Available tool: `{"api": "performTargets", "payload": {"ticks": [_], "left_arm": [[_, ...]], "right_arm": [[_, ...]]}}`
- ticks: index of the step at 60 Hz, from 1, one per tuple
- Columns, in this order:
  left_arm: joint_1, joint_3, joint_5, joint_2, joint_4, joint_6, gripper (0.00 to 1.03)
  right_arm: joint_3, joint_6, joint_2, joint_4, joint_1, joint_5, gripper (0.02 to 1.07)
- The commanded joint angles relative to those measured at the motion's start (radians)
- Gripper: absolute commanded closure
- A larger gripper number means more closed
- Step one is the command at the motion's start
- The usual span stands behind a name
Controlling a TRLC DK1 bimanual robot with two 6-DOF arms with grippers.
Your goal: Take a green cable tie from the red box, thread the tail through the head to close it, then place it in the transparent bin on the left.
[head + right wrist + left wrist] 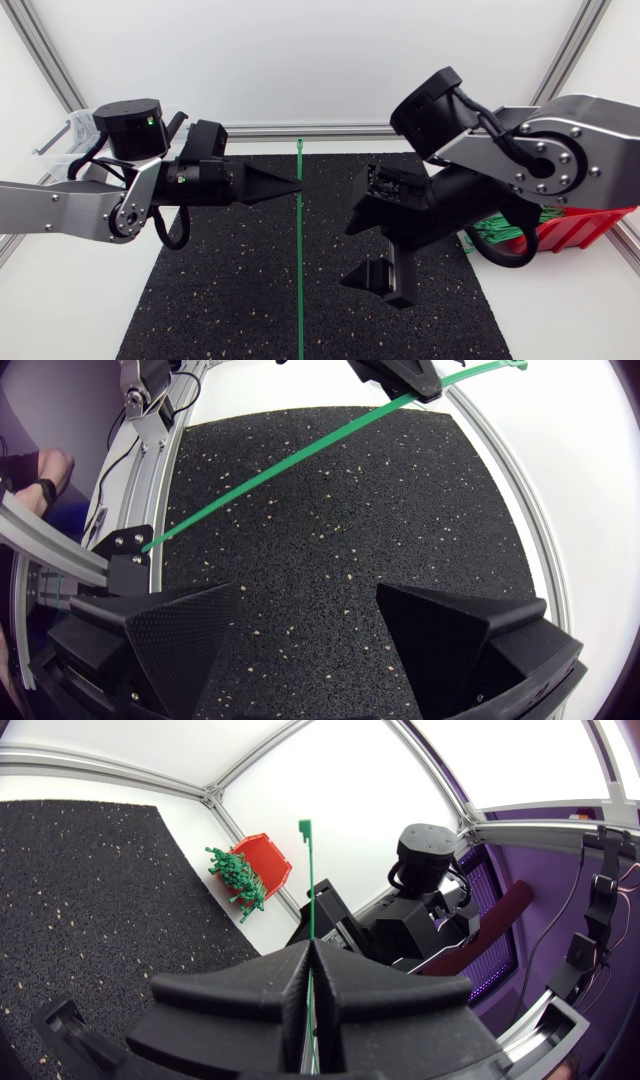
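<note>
White desk (pixel 560 320), black speckled rubber mat (pixel 220 300) over its middle. White walls with aluminium framing close in the far side.

Red plastic box (pixel 575 228) sits at the right edge of the desk, partly hidden by the right arm. A bunch of green cable ties (pixel 495 238) spills out of its open front toward the mat. The left wrist view shows the same box (pixel 265 860) and bunch (pixel 235 880) far across the desk. Transparent bin (pixel 65 135) is at far left, mostly behind the left arm.

One long, thin green cable tie (pixel 300 260) is out of the box. It is straight and unlooped, running near-to-far across the middle of the mat. Its small square head (pixel 300 145) is at the far end, and the tail reaches the near edge.

Left arm comes in from the left, roughly level, pointing right. The left hand (pixel 295 186) is closed on the tie a short way from the head. In its wrist view the fingers meet with the strap (pixel 310 890) pinched between them and sticking out ahead.

Right arm comes in from the right with the elbow raised. The right hand (pixel 350 255) is over the right half of the mat, angled left, just beside the tie and not touching it. Its fingers are spread wide with nothing between them (pixel 310 630). The tie (pixel 300 455) crosses ahead of them.
</note>
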Motion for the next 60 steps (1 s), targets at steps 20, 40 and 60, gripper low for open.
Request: {"api": "performTargets", "payload": {"ticks": [20,40,60], "left_arm": [[-0.053,-0.082,-0.028,-0.052,0.093,0.092,1.00],[-0.074,-0.107,-0.038,-0.087,0.102,0.107,1.00],[-0.085,-0.124,-0.055,-0.098,0.113,0.115,1.00]], "right_arm": [[0.126,0.194,0.165,-0.013,-0.184,-0.455,0.12],[0.152,0.217,0.237,-0.003,-0.156,-0.553,0.18],[0.141,0.271,0.206,0.059,-0.153,-0.598,0.68]]}}
